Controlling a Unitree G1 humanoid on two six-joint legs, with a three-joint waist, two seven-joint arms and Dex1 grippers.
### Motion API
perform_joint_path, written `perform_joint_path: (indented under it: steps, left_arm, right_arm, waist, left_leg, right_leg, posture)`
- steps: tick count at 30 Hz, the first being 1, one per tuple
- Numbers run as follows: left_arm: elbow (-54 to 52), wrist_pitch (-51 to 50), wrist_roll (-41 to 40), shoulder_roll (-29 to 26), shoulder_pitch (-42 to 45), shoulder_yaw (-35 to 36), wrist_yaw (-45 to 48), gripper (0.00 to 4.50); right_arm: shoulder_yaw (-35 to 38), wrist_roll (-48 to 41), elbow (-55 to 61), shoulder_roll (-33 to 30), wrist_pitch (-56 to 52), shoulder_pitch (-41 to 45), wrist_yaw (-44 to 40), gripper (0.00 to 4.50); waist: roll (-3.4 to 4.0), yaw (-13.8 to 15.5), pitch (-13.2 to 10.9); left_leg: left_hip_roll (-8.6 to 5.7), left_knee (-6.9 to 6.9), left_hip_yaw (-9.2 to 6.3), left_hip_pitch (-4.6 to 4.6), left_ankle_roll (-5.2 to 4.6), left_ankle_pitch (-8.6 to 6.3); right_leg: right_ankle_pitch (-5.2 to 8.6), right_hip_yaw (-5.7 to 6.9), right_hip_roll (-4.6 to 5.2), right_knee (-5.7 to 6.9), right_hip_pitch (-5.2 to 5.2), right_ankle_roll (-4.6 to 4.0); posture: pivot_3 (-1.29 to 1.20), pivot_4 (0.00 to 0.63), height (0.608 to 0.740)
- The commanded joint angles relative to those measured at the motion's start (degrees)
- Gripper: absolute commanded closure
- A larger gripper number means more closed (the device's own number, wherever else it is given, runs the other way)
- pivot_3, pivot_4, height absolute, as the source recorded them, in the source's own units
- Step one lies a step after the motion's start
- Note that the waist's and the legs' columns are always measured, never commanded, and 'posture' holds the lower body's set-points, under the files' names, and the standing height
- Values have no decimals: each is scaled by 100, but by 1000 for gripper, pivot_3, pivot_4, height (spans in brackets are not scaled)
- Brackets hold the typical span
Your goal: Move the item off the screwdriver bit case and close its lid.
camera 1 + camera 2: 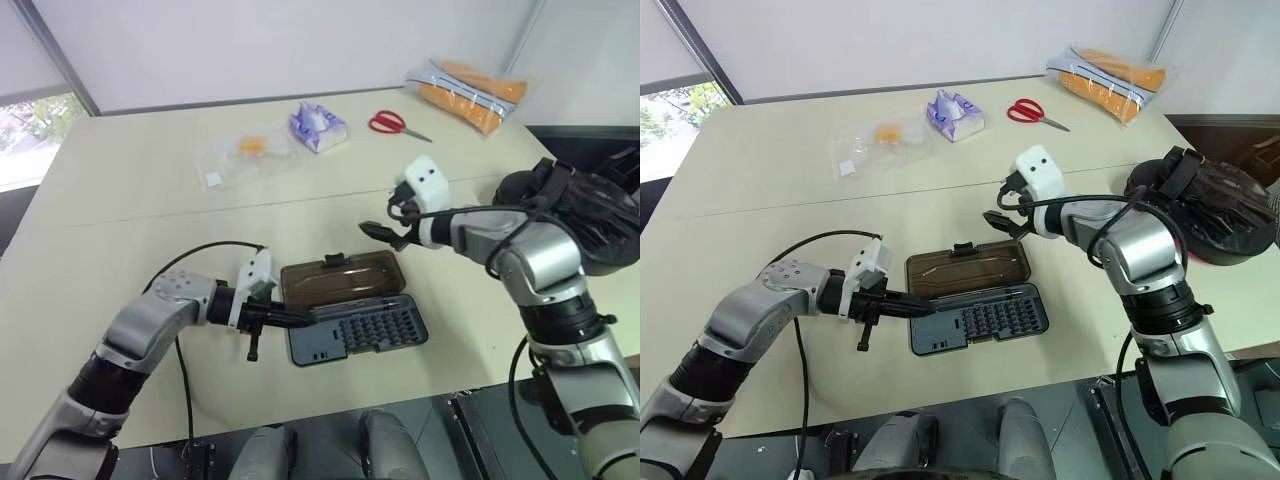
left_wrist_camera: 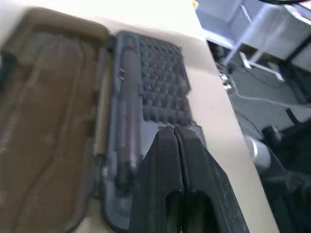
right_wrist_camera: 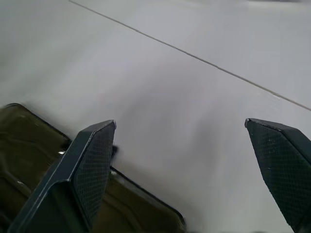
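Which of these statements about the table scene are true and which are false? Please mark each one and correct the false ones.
1. The screwdriver bit case lies open, with its lid flat on the table. True.
2. The boxing mitt rests on top of the case. False: it lies apart from the case, at the table's right side behind the right arm.
3. The right hand is open and holds nothing. True.
4. The left hand is wide open. False: its fingers are pressed together, at the left end of the bit tray.
5. Red scissors lie at the far side of the table. True.
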State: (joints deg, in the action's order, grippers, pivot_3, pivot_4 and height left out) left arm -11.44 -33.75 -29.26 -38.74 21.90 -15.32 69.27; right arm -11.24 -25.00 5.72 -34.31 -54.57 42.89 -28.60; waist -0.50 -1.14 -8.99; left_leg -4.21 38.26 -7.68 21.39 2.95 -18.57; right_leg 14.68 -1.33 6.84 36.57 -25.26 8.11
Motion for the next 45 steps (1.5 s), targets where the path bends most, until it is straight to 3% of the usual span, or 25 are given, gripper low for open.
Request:
perform_joint_path:
  steps: [1,9,21,35,45]
  left_arm:
    - [-57,213,162,-86,-42,-116,216,4500]
    - [302,935,918,-256,-212,-456,469,4500]
    - [504,1186,1117,-90,-373,-414,287,4500]
    - [260,1057,1080,-77,-443,-358,138,4500]
    - [180,1003,1067,-103,-460,-313,73,4500]
  right_arm:
    - [-113,258,-94,94,409,183,-283,89]
    - [-608,1138,-849,43,1381,592,-1006,89]
    - [-1198,1630,-1765,-394,2433,1127,-3446,89]
    - [-1197,2506,-3652,265,3616,1253,-3571,89]
    - [-1103,2789,-4101,381,3992,1256,-3645,89]
  waist:
    - [0,0,0]
    - [1,-1,0]
    - [1,5,-1]
    - [2,4,0]
    - [2,-2,0]
  left_leg:
    - [0,0,0,0,0,0]
    - [-1,0,-1,0,0,0]
    - [-2,3,2,-2,0,0]
    - [-2,5,-3,-4,1,1]
    - [-2,5,-4,-5,2,1]
  right_leg:
    - [0,0,0,0,0,0]
    - [0,0,0,0,-1,0]
    - [0,1,0,-1,5,0]
    - [0,1,1,2,4,0]
    - [0,1,1,3,4,0]
  posture:
    - [0,150,740]
    - [0,150,740]
    - [0,150,740]
    - [0,150,740]
    - [0,150,740]
